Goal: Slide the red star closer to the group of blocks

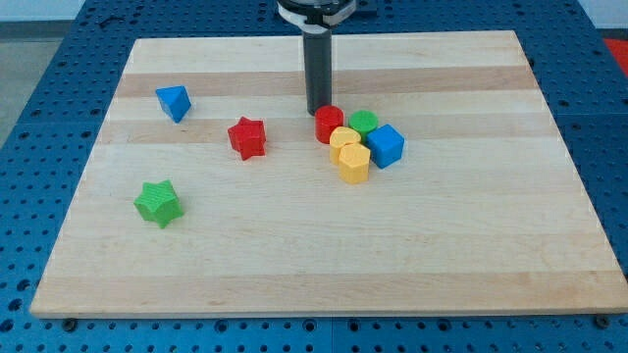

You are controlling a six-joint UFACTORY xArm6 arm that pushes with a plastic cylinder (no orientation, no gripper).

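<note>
On the pale wooden board (pixel 294 265), the red star (pixel 247 137) lies left of my tip (pixel 317 111), apart; the tip holds nothing, beside the red cylinder (pixel 329 124).

No text, label, brand, number or sign can be read anywhere: the blocks show plain coloured faces, and the wooden counter (pixel 324 255) carries only its grain, with no markings at all.

The rod (pixel 317 69) is cut off at the top edge; the green block (pixel 364 121) is partly hidden behind neighbouring blocks.
</note>
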